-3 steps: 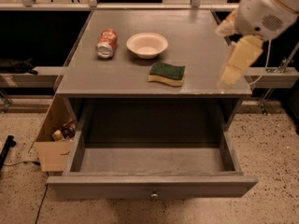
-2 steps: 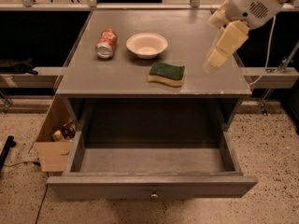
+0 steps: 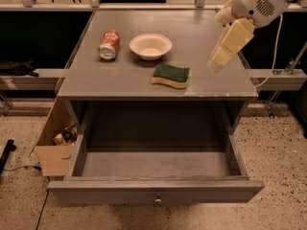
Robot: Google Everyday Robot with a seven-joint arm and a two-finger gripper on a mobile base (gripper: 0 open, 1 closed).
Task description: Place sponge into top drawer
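Gripper [image 3: 217, 62] has shifted left & up vs a sec ago, off the counter's [image 3: 120, 80] right-front corner. It now hangs over the counter's right side, apart from the sponge [image 3: 171, 75]. Sponge, bowl [image 3: 150, 45] & can [image 3: 109, 44] haven't budged. Sponge lies green side up near the front edge, above the pulled-out drawer [image 3: 153, 164]. Box [image 3: 53, 152] on floor at left. Arm [image 3: 259, 4] comes in from upper right, gripper angled down-left. Released, not clenched.
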